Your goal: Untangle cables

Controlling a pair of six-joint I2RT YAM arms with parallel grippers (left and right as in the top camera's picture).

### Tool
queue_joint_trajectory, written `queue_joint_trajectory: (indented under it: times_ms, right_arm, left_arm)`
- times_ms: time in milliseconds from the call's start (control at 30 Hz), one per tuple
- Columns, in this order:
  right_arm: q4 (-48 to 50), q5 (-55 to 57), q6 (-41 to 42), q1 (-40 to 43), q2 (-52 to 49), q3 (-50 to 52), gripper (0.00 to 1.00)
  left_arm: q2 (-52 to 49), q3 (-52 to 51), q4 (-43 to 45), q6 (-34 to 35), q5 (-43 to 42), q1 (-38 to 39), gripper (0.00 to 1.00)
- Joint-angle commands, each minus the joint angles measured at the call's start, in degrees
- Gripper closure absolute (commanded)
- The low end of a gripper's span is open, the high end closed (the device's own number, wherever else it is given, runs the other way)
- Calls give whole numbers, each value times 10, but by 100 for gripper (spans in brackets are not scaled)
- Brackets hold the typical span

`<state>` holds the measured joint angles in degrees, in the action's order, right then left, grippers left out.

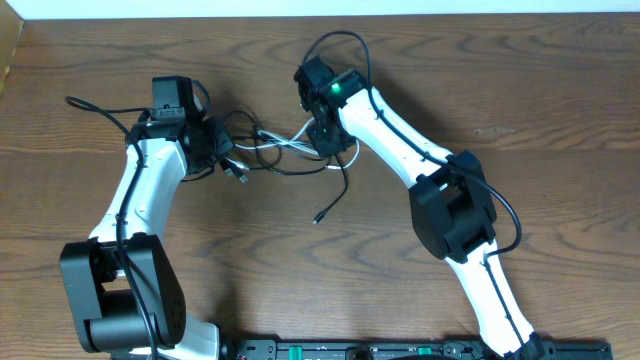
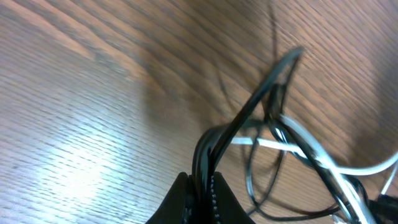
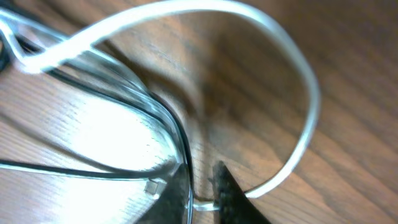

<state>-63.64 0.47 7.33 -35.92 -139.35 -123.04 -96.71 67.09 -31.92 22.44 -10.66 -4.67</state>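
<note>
The left fingers [image 2: 179, 202] pinch the thin, shiny black cable [image 2: 249, 107]. The right fingers [image 3: 229, 194] are closing on the smooth white cable [image 3: 311, 93], looped over the streaky wooden worktop [image 2: 74, 124].

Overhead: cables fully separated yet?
No: the white cable and black cable cross each other in one bunch.

a brown wooden worktop [image 1: 560, 90] with long streaked grain fills the scene. a pale white strip [image 1: 300, 8] runs along its far edge. light leaves a soft bright glare [image 2: 68, 174] on the wood in both close views.
</note>
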Motion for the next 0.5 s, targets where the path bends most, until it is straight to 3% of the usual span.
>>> queue_joint_trajectory:
  times_ms: [0, 333, 467]
  right_arm:
    - [-2, 4, -8, 4, -5, -36, 99]
    - [7, -28, -16, 6, -5, -55, 99]
    - [23, -73, -23, 8, -5, -55, 94]
  left_arm:
    - [-4, -2, 0, -7, 43, -4, 92]
    - [-11, -2, 1, -8, 43, -4, 92]
    - [-31, -2, 11, -8, 31, -3, 92]
